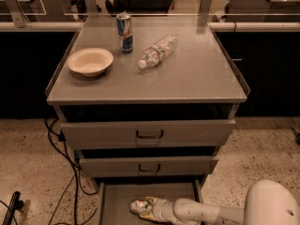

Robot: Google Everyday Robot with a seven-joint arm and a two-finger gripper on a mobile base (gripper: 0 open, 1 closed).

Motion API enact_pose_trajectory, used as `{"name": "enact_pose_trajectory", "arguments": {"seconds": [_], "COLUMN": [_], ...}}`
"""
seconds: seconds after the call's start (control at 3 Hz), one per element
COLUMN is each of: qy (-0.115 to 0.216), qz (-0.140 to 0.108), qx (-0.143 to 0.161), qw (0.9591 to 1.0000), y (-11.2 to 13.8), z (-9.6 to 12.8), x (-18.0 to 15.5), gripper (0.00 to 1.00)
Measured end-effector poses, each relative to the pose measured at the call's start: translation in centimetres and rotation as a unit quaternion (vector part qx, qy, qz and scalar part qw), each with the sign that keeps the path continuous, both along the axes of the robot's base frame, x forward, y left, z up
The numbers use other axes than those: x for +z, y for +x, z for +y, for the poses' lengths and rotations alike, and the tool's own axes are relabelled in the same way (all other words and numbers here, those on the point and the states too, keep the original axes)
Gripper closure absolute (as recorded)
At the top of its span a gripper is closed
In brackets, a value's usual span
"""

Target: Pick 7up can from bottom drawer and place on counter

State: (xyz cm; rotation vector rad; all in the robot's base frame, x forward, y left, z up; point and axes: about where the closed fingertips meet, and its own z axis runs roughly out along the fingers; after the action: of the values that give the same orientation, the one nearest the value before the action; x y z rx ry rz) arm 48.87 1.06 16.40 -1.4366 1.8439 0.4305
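Note:
The 7up can [137, 205], small, silvery and dented, is held in my gripper just off the floor of the open bottom drawer [117, 198]. My gripper [149, 209] reaches into that drawer from the right on a white arm [206, 213], and its tip is right at the can, closed around it. The counter [201, 74] is the flat grey top of the cabinet, high above the gripper.
On the counter stand a cream bowl [90, 61] at the left and a tall blue-silver can [124, 32], with a clear plastic bottle [157, 50] lying on its side. The two upper drawers [150, 134] jut out above the bottom drawer. Cables [65, 172] hang at the cabinet's left.

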Motion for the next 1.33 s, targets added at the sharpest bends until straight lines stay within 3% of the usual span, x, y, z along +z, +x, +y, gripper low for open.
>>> {"name": "enact_pose_trajectory", "arguments": {"seconds": [0.33, 0.67, 1.0, 1.33], "qy": [0.003, -0.006, -0.017, -0.028], "qz": [-0.015, -0.023, -0.046, -0.089], "qx": [0.009, 0.014, 0.037, 0.067], "qw": [0.9998, 0.9996, 0.9981, 0.9934], "y": [-3.2, -3.9, -5.1, -7.0], "z": [0.0, 0.0, 0.3, -0.3], "x": [1.7, 2.0, 5.0, 12.3], "gripper": [1.00, 1.00, 1.00, 1.00]}}
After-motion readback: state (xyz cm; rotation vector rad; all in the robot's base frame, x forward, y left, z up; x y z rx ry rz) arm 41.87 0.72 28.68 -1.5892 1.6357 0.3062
